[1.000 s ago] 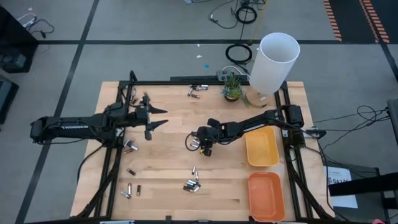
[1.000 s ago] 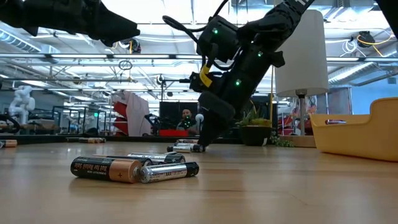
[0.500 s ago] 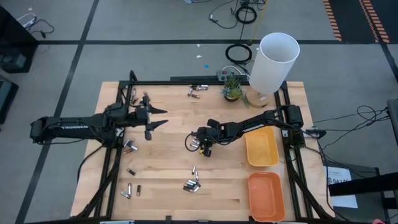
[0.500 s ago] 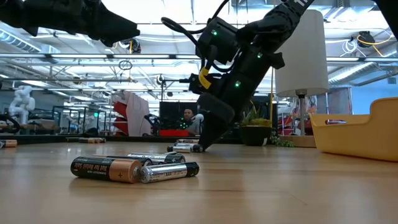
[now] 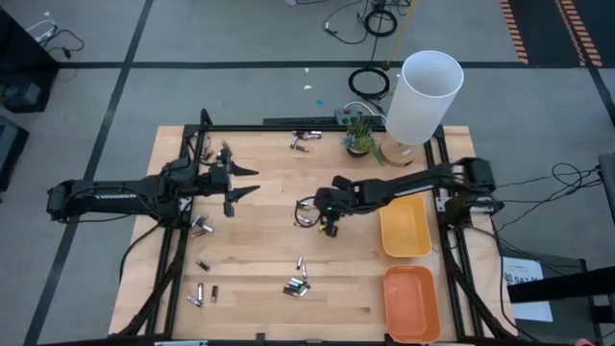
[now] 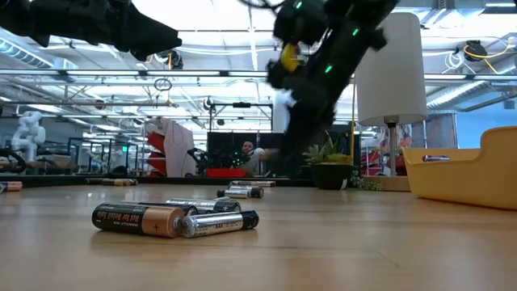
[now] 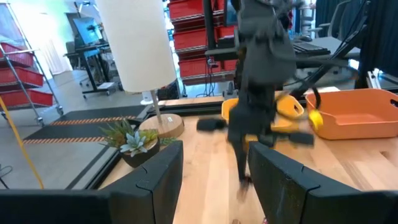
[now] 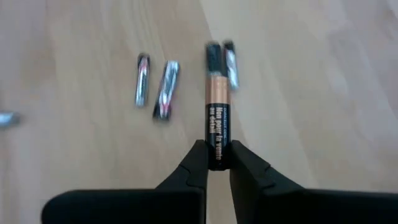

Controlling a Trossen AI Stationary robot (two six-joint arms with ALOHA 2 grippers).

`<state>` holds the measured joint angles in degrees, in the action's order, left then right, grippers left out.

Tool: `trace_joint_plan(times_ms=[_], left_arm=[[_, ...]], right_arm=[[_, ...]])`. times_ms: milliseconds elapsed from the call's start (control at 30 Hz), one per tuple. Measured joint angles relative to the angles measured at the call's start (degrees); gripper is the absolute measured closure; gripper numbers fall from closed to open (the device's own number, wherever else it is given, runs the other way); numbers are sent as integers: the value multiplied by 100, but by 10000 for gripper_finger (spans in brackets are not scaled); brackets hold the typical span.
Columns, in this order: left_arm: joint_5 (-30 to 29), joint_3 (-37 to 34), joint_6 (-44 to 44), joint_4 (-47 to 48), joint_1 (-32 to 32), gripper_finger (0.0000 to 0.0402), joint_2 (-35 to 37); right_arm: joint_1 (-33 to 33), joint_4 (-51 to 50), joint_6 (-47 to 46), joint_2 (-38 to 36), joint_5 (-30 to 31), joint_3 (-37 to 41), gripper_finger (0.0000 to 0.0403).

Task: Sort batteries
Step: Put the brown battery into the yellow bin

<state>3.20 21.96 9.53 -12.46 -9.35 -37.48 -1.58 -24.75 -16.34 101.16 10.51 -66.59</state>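
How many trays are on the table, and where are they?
2. The yellow tray lies at the table's right side, next to the right arm. The orange tray lies just beyond it, toward the right corner at the picture's bottom. None seems hidden.

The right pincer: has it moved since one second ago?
Yes. The right pincer, shut on a battery, shifted toward the yellow tray and lifted off the table.

Right gripper (image 5: 330, 227) went from low at the table to lifted clear, now clamped on a copper-and-black battery (image 8: 215, 138). It shifted toward 3 o'clock in the high view, nearer the yellow tray (image 5: 405, 229). Low view: arm risen toward 12 o'clock.
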Motion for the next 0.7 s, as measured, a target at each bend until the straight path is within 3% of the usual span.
trace_joint_plan(times_ms=[400,567,700], left_arm=[[170,-2,-57,120,0,210,1],[176,-2,-179,86,0,210,-1],[199,-2,-311,4,0,210,-1]], right_arm=[[-1025,-3605,-2760,-1901,149,-11,382],[-1462,-5054,-4309,-2168,-2,-11,382],[-1633,-5670,-4962,-2078,-401,-11,382]])
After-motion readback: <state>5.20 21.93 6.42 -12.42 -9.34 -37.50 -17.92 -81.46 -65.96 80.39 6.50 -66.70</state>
